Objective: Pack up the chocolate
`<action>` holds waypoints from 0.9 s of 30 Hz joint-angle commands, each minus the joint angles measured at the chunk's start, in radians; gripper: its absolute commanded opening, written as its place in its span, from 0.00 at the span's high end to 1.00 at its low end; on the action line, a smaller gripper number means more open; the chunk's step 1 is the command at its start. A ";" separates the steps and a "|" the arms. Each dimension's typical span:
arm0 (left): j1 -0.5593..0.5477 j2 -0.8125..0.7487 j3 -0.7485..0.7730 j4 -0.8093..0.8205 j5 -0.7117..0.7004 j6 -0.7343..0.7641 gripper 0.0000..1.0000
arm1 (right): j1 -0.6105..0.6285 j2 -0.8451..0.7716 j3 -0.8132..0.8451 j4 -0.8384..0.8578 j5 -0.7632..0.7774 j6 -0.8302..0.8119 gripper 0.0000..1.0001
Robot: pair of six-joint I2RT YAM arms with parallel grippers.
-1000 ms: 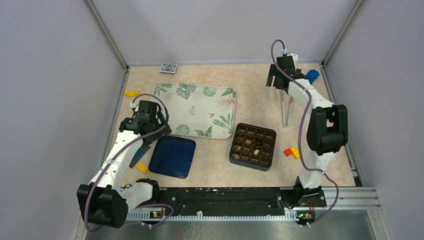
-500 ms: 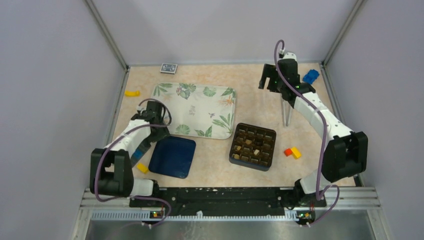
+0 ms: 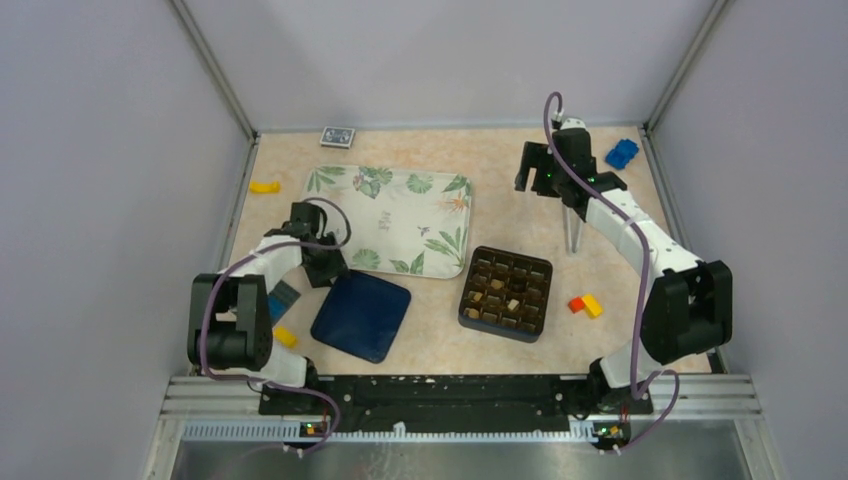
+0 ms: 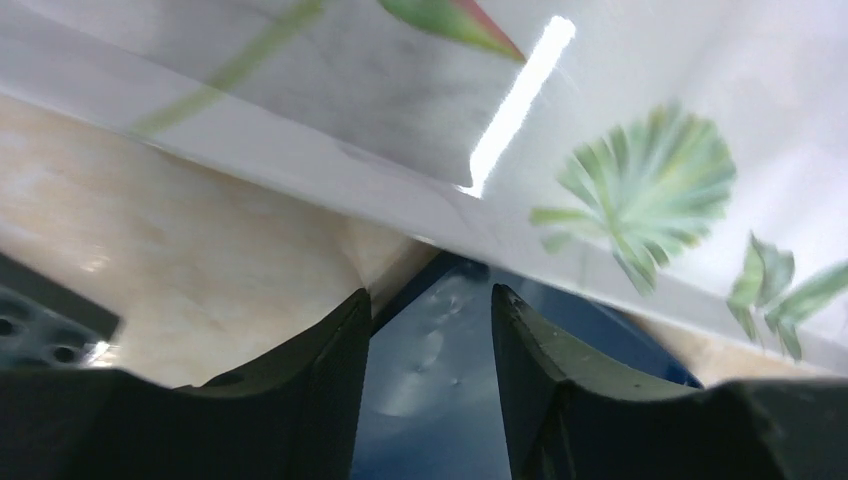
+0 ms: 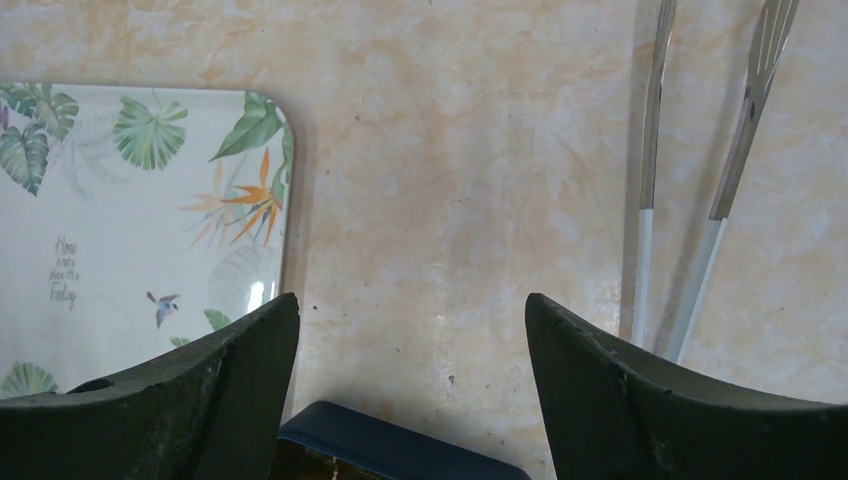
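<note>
Top external view, both arms over the table (image 3: 440,160). The chocolate (image 3: 513,304) lay as small tan pieces in cells of the gridded box (image 3: 506,333), which stood right of the table's middle, toward the near edge. Darker pieces could not be told from the dark cells. None showed outside the box.

My left gripper (image 3: 327,270) was low at the far-left corner of the dark blue lid (image 3: 362,318), just beside the near edge of the leaf-print tray (image 3: 400,215). In the left wrist view its fingers stood partly apart with that corner in the gap. I could not tell whether they bore on it.

My right gripper (image 3: 538,172) hung near the table's far edge, beside the fork and another long utensil, its fingers spread wide on nothing.

From my left fingers the chocolate lay toward the right edge, past the lid and a strip of bare table. From my right fingers it lay toward the near edge. I judged that the left arm, nearest the lid, would have to carry it rightward, square to the box.
</note>
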 commanded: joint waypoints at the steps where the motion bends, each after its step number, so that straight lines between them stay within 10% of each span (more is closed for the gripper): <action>1: -0.121 -0.059 -0.096 0.029 0.077 -0.083 0.47 | -0.002 -0.027 -0.015 0.048 -0.025 0.010 0.20; 15: -0.365 -0.031 -0.068 -0.094 -0.032 -0.040 0.47 | 0.288 -0.059 0.050 -0.091 -0.204 0.011 0.21; 23: -0.400 0.033 -0.015 -0.147 -0.126 -0.065 0.99 | 0.624 0.055 -0.002 -0.153 -0.192 -0.156 0.24; 27: -0.400 0.010 -0.006 -0.141 -0.108 -0.030 1.00 | 0.633 0.104 -0.122 -0.006 -0.223 -0.141 0.30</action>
